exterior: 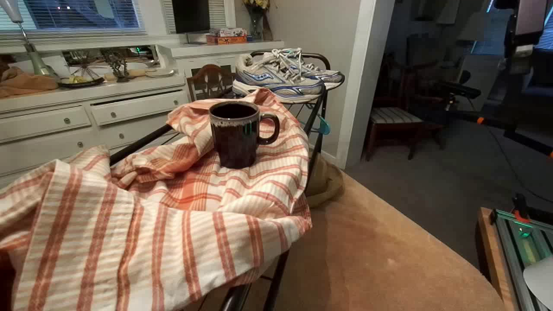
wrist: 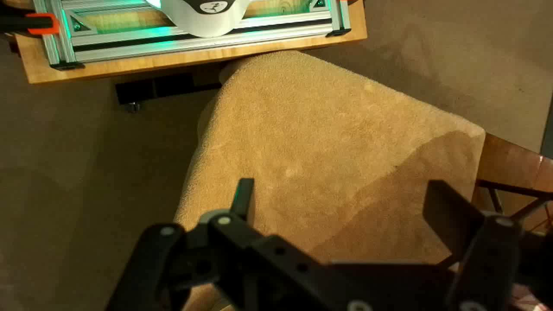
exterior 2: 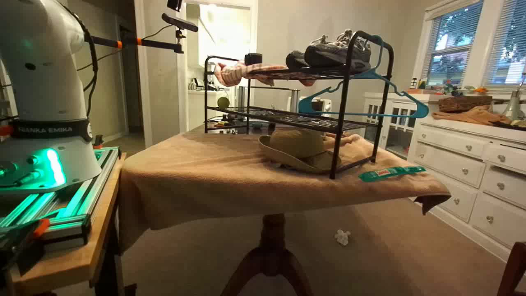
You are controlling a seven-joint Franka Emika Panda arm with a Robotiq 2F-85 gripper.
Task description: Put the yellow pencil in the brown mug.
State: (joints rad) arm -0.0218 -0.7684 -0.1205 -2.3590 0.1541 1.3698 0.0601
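Note:
The brown mug (exterior: 236, 144) stands upright on a crumpled striped cloth (exterior: 203, 242) on the top shelf of a black rack. Its loop handle faces right in that exterior view, and nothing sticks up above its rim. The mug (exterior 2: 253, 58) also shows small and dark in an exterior view. The yellow pencil is hidden or out of view in all the views. My gripper (wrist: 340, 181) is open and empty in the wrist view. It is above the tan-covered table, with its two dark fingers wide apart and only the towel visible between them. The mug is not in the wrist view.
The rack (exterior 2: 337, 123) stands on a tan towel (exterior 2: 197, 176). Shoes (exterior: 281, 82) sit on its top shelf behind the mug. A blue hanger (exterior 2: 365, 113) hangs on the rack. A hat (exterior 2: 298, 146) lies under it, and a green packet (exterior 2: 390, 172) lies beside it.

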